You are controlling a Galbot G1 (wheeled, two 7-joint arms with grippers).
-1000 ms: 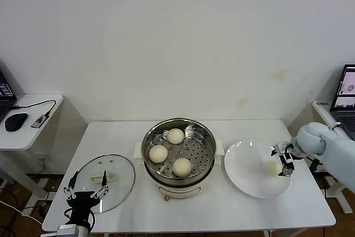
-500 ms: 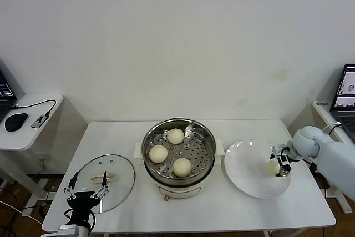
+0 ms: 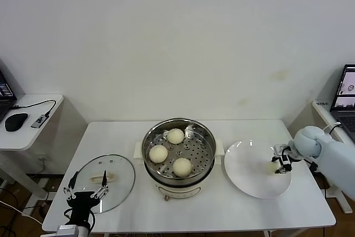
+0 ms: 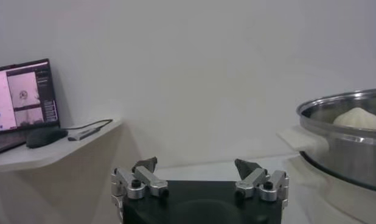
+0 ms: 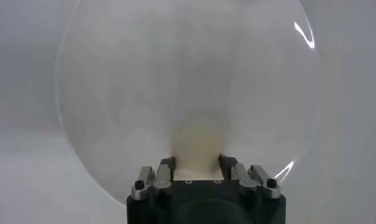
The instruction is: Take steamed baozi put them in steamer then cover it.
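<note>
while right gripper clamps a baozi (seemingly on plate) | white table, plain wall | left gripper open, empty

No legible text, label, brand or number is found anywhere. Only unreadable marks are shown on the lit laptop screen.

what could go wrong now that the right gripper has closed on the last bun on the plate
1. The right gripper pinches the soft cream-white bun low on the flat white plate; it may squash or slip on lifting.
2. Three buns already fill the steel steamer basket, so the drop could land on one.
</note>
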